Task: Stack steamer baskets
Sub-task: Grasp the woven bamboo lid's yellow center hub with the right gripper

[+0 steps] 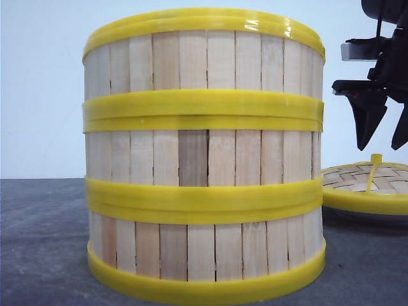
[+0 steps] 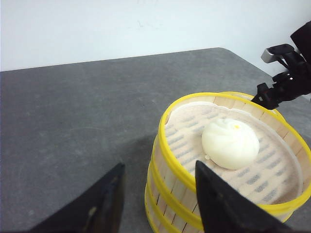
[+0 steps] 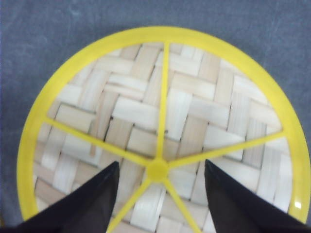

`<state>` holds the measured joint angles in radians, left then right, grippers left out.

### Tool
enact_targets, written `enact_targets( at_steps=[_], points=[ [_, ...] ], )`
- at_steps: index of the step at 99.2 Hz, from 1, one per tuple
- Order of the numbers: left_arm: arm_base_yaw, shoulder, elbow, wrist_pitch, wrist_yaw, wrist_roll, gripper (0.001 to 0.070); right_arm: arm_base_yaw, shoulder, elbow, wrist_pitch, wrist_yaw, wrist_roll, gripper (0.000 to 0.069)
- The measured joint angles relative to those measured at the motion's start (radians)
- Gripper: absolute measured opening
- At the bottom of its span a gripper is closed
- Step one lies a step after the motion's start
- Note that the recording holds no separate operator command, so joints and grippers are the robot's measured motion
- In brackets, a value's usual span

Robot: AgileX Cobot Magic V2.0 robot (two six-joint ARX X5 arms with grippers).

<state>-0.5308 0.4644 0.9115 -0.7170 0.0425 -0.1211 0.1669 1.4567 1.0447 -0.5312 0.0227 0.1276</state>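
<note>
Three steamer baskets stand stacked in the front view: the top one (image 1: 204, 60), the middle one (image 1: 204, 159) and the bottom one (image 1: 204, 252). The left wrist view shows the stack (image 2: 167, 189) from above, a white bun (image 2: 229, 143) lying in the top basket. My left gripper (image 2: 159, 165) is open above the stack's near rim, one finger outside the wall and one over the inside. My right gripper (image 1: 382, 146) hangs open over the domed woven lid (image 1: 363, 188), right of the stack. In the right wrist view its fingers flank the lid's knob (image 3: 157, 170) without touching it.
The lid (image 3: 146, 111) lies on the dark grey table (image 2: 73, 111). The right arm (image 2: 284, 87) shows beyond the stack in the left wrist view. A white wall stands behind the table.
</note>
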Motion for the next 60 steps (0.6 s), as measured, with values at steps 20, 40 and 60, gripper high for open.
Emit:
enact_targets(
  at_steps=[20,40,60],
  points=[
    [0.0,0.0,0.0,0.0,0.0,0.0,0.0266,0.0,0.033,0.0,0.003,0.0,0.0,0.033],
    [0.0,0.0,0.0,0.0,0.0,0.0,0.0266,0.0,0.044,0.0,0.009,0.0,0.0,0.0243],
    [0.0,0.0,0.0,-0.001,0.0,0.0,0.0266,-0.001,0.051,0.0,-0.001,0.0,0.0,0.0167]
  ],
)
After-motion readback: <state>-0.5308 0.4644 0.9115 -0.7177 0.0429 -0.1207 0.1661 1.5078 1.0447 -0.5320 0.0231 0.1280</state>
